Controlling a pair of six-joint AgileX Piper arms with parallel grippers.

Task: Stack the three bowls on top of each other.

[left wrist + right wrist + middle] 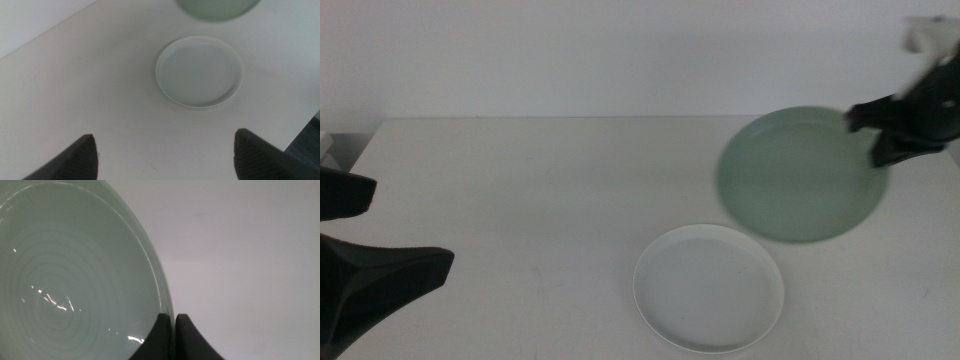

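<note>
Nearest the camera, the left gripper (360, 250) waits at the table's (520, 200) near left, jaws spread wide and holding nothing. At centre-right the white bowl (708, 288) sits alone and flat. Beyond it, far right, the right gripper (882, 135) pinches the mint bowl's (800, 180) rim; the bowl looks blurred, probably lifted. No grey bowl shows. Nothing is stacked yet, so I judge the task barely begun: mint onto white seems next.
</note>
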